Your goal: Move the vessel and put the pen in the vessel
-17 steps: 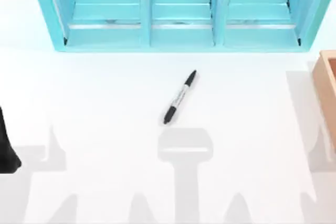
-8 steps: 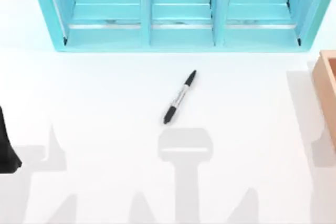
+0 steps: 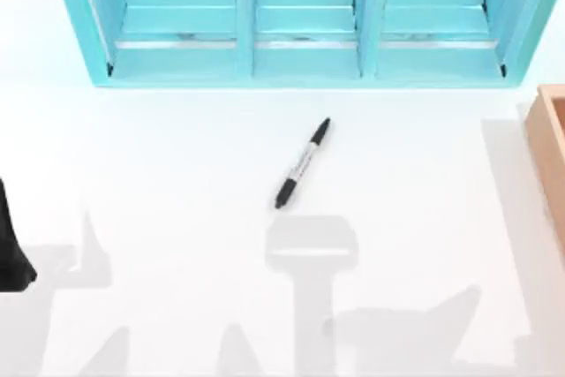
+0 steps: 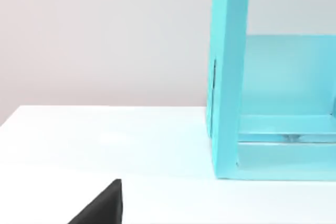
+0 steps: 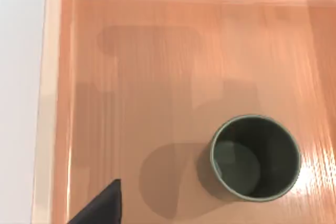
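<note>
Nearest to me, a dark wedge of my right gripper hung over the tan wooden box, and I could not tell how wide it stood or that it had hold of anything. Just beyond it, down on the box floor, the small olive-green cylindrical cup stood upright with its dark mouth facing up, untouched and apart from my gripper. From above, the one thing that had changed over the last second was my right arm's grey shadow: it had slid from the table's right edge in toward the near middle, so I judged that arm was swinging over the box to line up on the cup. Farther out, the slim black marker with the pale label lay on the white table exactly where it had been, slanted, well apart from both grippers. My left gripper had stayed parked by the table's left edge, its opening impossible to judge. Farthest off stood the light-blue three-bay shelf.
</note>
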`<state>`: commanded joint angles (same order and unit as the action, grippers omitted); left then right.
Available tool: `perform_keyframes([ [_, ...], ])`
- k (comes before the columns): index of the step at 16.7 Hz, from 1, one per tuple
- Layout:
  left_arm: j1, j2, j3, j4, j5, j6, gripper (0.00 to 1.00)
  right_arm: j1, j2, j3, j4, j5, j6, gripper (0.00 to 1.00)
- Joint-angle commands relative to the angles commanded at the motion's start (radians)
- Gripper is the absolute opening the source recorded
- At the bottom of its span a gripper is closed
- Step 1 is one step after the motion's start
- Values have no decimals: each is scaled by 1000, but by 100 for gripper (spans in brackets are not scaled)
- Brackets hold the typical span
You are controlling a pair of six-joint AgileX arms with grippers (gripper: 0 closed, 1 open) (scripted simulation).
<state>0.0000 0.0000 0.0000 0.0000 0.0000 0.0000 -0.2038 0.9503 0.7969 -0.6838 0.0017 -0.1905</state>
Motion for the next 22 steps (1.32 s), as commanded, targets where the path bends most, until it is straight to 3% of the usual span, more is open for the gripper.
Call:
perform_keyframes([
  [11,0,0,0,0,0,0,100,-158,754,653,-534,-7,-155,100],
  [22,0,0,0,0,0,0,100,-177,863,726,-599,-3,-176,100],
])
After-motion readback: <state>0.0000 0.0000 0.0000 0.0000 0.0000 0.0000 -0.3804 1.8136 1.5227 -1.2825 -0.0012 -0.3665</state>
